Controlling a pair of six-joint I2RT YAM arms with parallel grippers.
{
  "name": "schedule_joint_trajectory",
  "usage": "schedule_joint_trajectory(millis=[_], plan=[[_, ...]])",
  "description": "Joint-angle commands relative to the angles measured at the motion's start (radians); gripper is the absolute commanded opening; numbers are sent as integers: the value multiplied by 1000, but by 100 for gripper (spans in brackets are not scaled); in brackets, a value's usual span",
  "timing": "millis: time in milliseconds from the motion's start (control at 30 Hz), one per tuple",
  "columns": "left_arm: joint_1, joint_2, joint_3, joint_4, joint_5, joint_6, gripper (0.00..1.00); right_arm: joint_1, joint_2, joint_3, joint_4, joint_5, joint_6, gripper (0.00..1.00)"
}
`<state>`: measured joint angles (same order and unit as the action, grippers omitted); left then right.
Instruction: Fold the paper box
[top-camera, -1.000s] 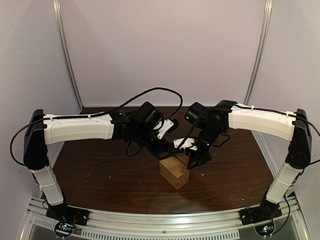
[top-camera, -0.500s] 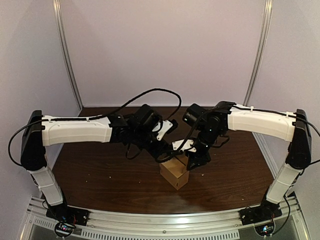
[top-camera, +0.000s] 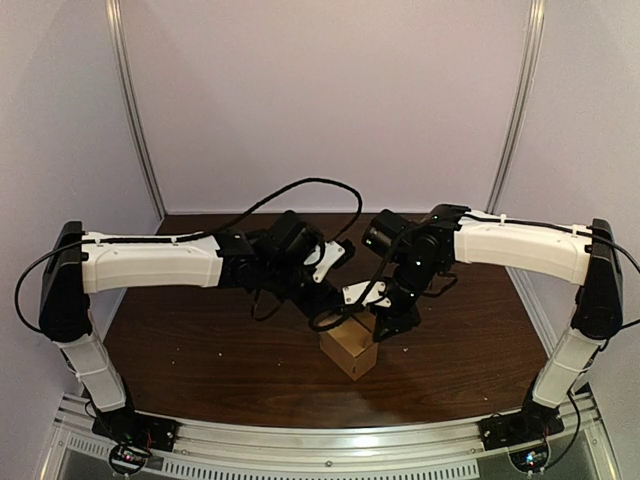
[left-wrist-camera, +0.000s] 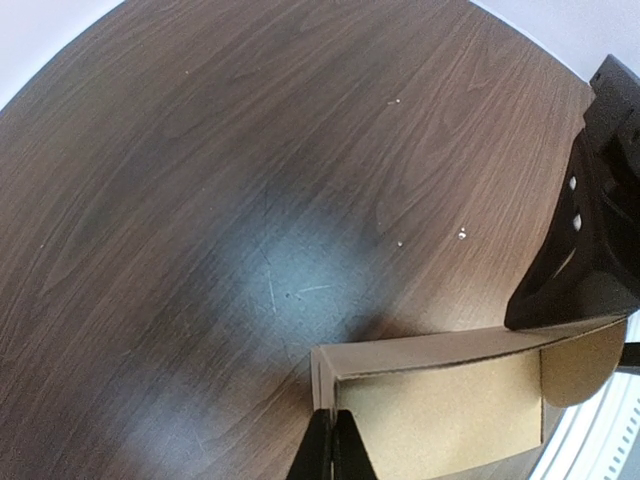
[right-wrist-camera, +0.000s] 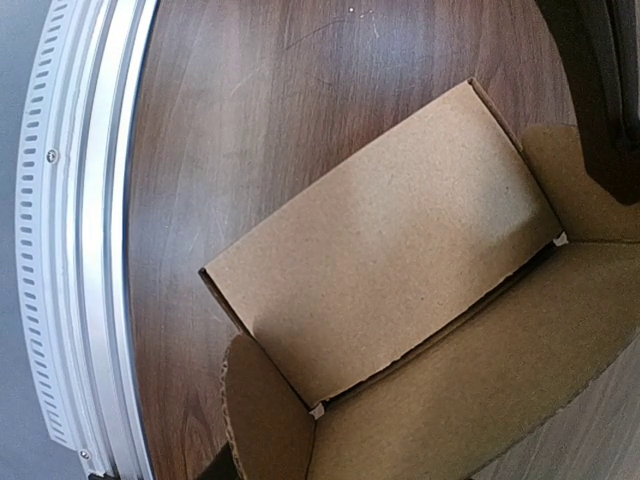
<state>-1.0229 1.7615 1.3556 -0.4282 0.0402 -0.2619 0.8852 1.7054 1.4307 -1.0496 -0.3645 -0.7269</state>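
Cardboard box open-topped between both tools

Box first: the cardboard box (top-camera: 350, 349) stands upright on the dark wooden table (top-camera: 200, 340), its top open and its brown inside showing. Both arms reach in over it and meet just above it.

The left tool (left-wrist-camera: 331, 452) comes down on the box's left end. In the left wrist view its two dark fingers are drawn together with only a thin line between them, right at the top edge of the box's corner wall, and they seem to pinch that wall.

The right tool (top-camera: 387, 322) sits at the opposite end of the box. From the left wrist view a black part of it touches the box's far rim, just above a rounded end flap (left-wrist-camera: 580, 362) that stands beside the opening. Whether its fingers are apart or together cannot be told from any view.

The right wrist camera looks straight down into the box, showing one long wall, the floor and a rounded flap at the near end. A perforated metal rail (right-wrist-camera: 80, 250) runs along the table edge, well apart from the box.
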Motion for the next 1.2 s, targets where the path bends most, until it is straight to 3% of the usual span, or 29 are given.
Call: schedule_joint_trajectory(millis=[0,1167], plan=[[-14,17,-23,-134,12,-13,0,8,-21,6,12,27,20,38],[-19,-18,-208,2,42,-86,0,70,-7,23,-10,120,16,38]])
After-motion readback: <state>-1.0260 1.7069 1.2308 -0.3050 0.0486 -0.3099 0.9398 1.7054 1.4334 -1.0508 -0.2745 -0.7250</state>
